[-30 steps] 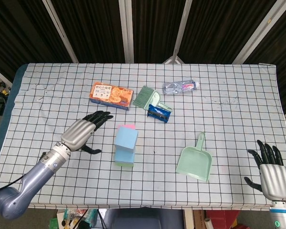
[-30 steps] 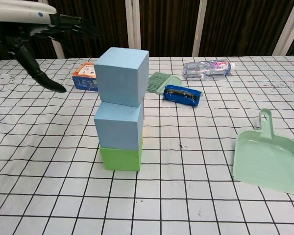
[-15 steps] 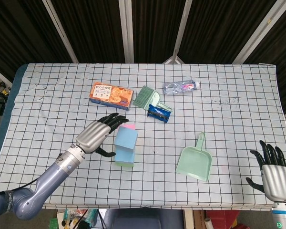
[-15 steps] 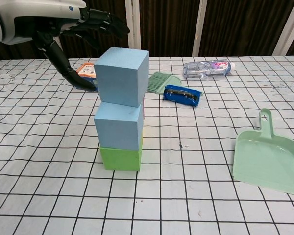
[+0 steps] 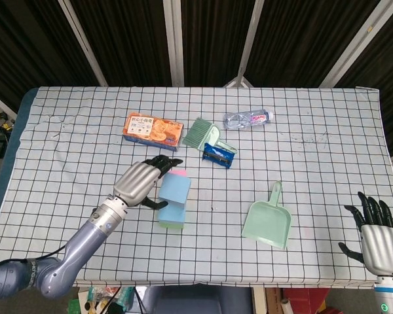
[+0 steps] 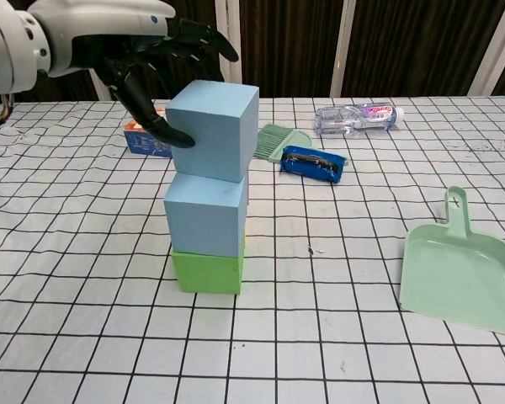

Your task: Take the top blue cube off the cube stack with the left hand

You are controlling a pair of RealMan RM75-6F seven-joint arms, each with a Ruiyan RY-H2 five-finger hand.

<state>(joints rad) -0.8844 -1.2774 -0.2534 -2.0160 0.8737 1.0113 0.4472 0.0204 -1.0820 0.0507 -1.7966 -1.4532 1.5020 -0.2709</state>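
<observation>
The stack stands mid-table: a top blue cube (image 6: 212, 130) on a second blue cube (image 6: 204, 217) on a green cube (image 6: 206, 273). From the head view the top blue cube (image 5: 173, 190) hides most of the stack. My left hand (image 6: 139, 50) hovers at the top cube's upper left, its fingers spread over the cube's back edge and its thumb tip touching the front face. In the head view the left hand (image 5: 143, 182) lies against the cube's left side. My right hand (image 5: 378, 239) hovers open at the table's near right corner, holding nothing.
A pink block (image 5: 177, 173) peeks out behind the stack. Behind it lie an orange snack box (image 5: 153, 130), a green brush (image 5: 200, 132), a blue packet (image 5: 219, 155) and a water bottle (image 5: 247, 119). A green dustpan (image 5: 268, 221) lies to the right.
My left hand has travelled right from open table to the top cube, and its thumb now touches the cube. The stack has shifted slightly right. The right hand stayed put.
</observation>
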